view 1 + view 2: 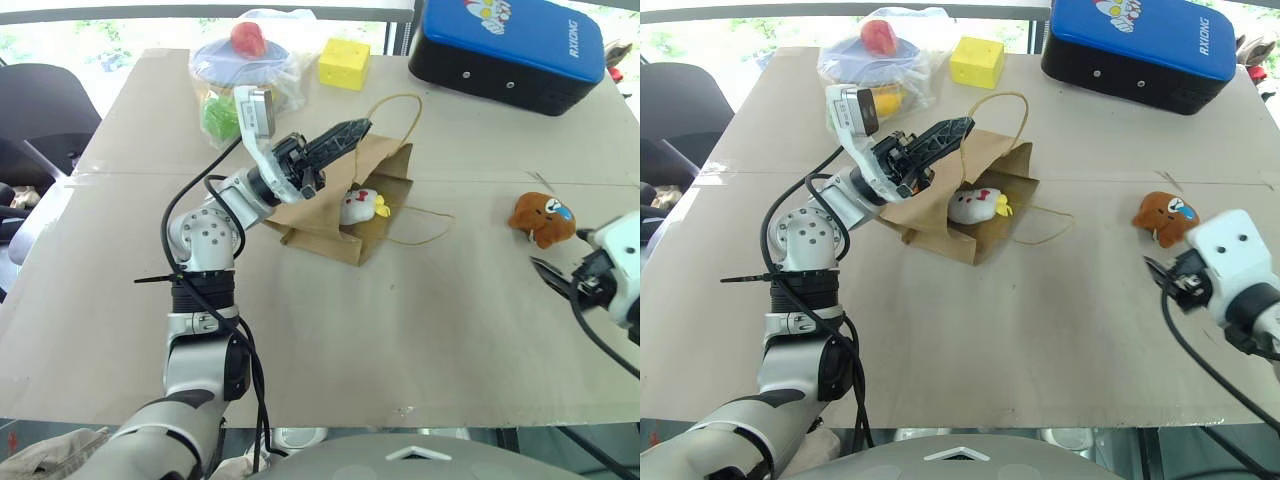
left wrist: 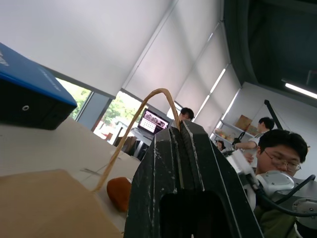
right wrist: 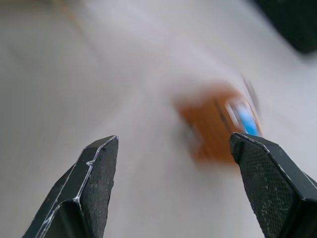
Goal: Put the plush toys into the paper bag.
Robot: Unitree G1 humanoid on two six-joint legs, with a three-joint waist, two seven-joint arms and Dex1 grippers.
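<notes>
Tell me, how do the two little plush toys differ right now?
The white chick lies inside the mouth of the paper bag; the brown animal sits out on the bare table. The chick is white with red and yellow bits; the brown animal carries a light-blue patch. The open right gripper faces the brown animal, while the shut left gripper holds the bag's string handle above the chick. Both look similar in size.

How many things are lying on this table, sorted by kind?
Plush toys: 2, the white chick in the bag mouth and the brown animal
Paper bag: 1
Yellow cube: 1
Plastic bag of toys: 1
Blue-and-black case: 1
Total: 6
</notes>
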